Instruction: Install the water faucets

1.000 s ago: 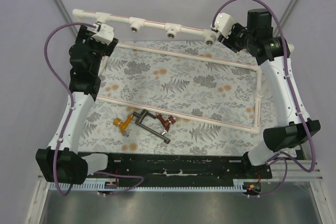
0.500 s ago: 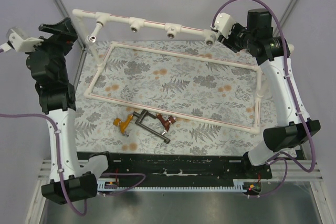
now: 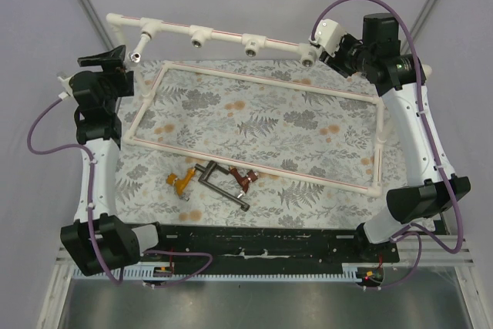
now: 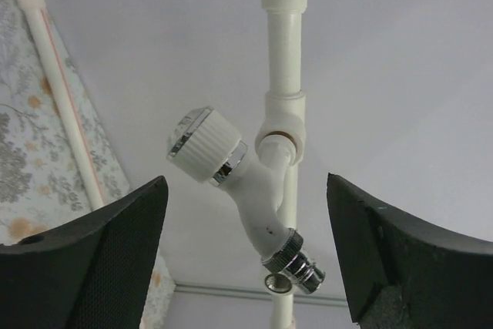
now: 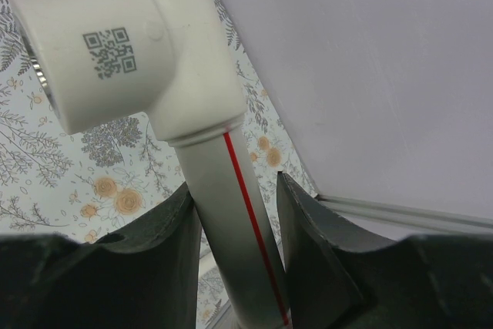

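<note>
White faucet [image 4: 254, 202] on pipe rail [image 4: 283, 52], wall [image 4: 400, 75] behind | left tool [image 4: 245, 184] gaping, apart | right tool [image 5: 235, 221] clamping pipe rail

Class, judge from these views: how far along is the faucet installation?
Done: the white faucet sits mounted in the pipe rail's left-end socket; the left gripper hangs open facing it. In hand: the right gripper clamps the rail's other end. Left: the orange-yellow faucet, dark grey faucet and red-brown faucet lie on the table; three sockets are empty.

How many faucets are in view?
4. White faucet on the rail's left end; orange faucet, grey faucet and red-brown faucet lie together on the mat's near side. None seems hidden.
</note>
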You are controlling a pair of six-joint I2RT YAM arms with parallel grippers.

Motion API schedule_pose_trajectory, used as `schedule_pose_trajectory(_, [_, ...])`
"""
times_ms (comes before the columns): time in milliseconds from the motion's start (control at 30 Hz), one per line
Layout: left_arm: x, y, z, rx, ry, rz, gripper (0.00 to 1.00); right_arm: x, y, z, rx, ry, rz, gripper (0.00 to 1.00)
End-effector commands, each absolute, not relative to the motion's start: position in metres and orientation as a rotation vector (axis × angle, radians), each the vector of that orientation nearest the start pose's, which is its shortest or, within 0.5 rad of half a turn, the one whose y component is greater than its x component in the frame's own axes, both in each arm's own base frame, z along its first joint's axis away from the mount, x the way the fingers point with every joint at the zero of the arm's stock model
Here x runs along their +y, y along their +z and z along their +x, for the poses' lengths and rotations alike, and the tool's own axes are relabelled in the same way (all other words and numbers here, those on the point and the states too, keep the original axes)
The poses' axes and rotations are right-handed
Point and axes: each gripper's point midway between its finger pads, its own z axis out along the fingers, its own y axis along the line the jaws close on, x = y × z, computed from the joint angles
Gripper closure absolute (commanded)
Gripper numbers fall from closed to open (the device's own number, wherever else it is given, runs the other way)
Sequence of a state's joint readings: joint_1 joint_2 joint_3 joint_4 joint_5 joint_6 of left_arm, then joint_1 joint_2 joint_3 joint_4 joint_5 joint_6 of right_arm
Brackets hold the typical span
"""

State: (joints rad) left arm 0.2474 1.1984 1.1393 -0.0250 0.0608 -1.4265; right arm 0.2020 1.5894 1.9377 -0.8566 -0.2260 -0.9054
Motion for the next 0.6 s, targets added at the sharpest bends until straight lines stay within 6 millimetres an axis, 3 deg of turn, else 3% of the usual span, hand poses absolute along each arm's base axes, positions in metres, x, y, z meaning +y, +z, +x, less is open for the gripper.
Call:
schedule_pose_trajectory(0, [0.036, 0.406, 0.427, 1.113, -1.181, -1.259, 0.16, 0.098, 0.35, 0.429, 1.801, -0.15, -1.133, 1.0])
schedule_pose_trajectory(233, [0.015, 0.415, 0.452, 1.118, -1.353, -1.23, 0.24, 0.095, 0.351, 0.431, 1.804, -0.168, -1.131, 1.0])
schedule_pose_trajectory(433, [0.016, 0.407, 0.466, 1.111, -1.382, -1.242, 0.31, 0.094, 0.348, 0.432, 1.812, -0.174, -1.131, 1.0])
schedule_pose_trajectory(567, [0.017, 0.407, 0.472, 1.09, -1.386, -1.189, 0.5, 0.093, 0.347, 0.433, 1.815, -0.18, -1.134, 1.0])
